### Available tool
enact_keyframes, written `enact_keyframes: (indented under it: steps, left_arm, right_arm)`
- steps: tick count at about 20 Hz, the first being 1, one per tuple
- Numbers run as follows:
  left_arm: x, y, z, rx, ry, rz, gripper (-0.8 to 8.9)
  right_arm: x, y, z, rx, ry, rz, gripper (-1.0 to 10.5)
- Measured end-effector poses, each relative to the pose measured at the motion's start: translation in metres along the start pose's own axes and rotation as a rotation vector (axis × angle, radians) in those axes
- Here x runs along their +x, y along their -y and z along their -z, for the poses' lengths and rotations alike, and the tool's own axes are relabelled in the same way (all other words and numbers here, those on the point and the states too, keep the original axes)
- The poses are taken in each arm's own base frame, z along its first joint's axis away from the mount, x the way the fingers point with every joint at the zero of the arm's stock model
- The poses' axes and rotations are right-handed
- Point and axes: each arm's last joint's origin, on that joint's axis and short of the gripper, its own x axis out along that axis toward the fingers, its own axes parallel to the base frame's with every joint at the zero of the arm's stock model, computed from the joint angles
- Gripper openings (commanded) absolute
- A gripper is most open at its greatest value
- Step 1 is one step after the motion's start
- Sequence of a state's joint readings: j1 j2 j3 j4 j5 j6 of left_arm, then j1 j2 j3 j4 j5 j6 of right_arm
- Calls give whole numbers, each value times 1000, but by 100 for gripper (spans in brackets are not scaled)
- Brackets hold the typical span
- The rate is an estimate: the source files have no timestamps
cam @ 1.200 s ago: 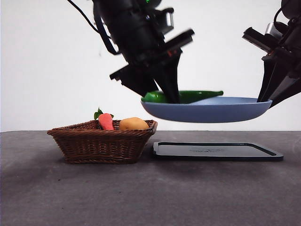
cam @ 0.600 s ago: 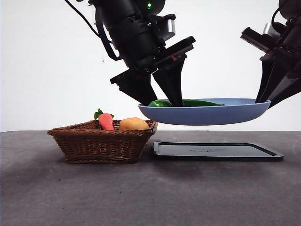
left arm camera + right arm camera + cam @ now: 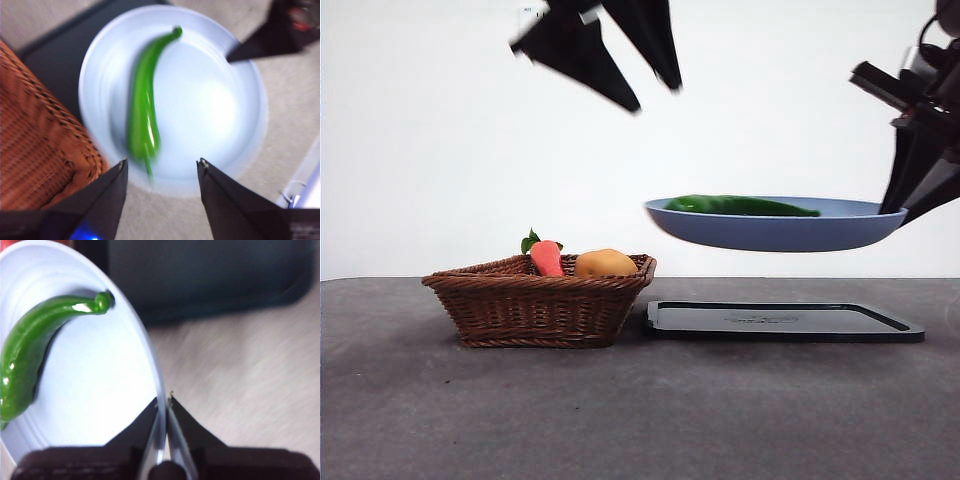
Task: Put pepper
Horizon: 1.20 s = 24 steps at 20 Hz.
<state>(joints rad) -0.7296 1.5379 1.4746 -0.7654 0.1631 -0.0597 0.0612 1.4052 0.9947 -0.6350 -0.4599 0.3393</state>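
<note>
The dark-green pepper (image 3: 740,206) lies loose on a light-blue plate (image 3: 775,232) held in the air above the black tray. It also shows in the left wrist view (image 3: 144,100) and in the right wrist view (image 3: 27,352). My right gripper (image 3: 164,399) is shut on the plate's rim (image 3: 150,360) and shows at the right edge of the front view (image 3: 905,205). My left gripper (image 3: 657,98) is open and empty, high above the plate's left end (image 3: 162,167).
A brown wicker basket (image 3: 540,305) stands on the table at the left, holding a carrot (image 3: 546,258) and a yellow-orange fruit (image 3: 605,263). A flat black tray (image 3: 780,320) lies right of it, under the plate. The basket's corner (image 3: 35,135) shows beside the plate.
My left gripper has let go of the pepper and risen well above the plate. The pepper now lies on the plate, which has shifted slightly right and up.
</note>
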Motion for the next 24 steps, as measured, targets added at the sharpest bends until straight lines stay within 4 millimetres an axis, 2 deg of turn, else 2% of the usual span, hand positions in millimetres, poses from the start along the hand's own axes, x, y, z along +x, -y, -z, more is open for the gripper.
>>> enact_keyframes:
  steps: [2,4,9,13,17,22,24]
  left_arm:
    - [-24,4,1,12,40,2,247]
    - [-43,7,2,21,82,4,247]
    - [-72,12,5,33,155,9,247]
    - [-78,12,7,34,162,9,247]
    - [-78,12,7,34,162,9,247]
    - [-78,12,7,34,163,9,247]
    - [-78,12,6,34,164,9,247]
  right_arm:
    - [-1,10,-10,40,51,4,5]
    - [5,21,-23,88,59,20,5]
    - [43,39,-56,138,11,52,5]
    - [67,47,-79,146,3,67,5]
    - [87,57,-84,161,-13,76,5]
    - [92,59,-85,161,-10,80,8]
    - [92,60,-85,158,-6,97,54]
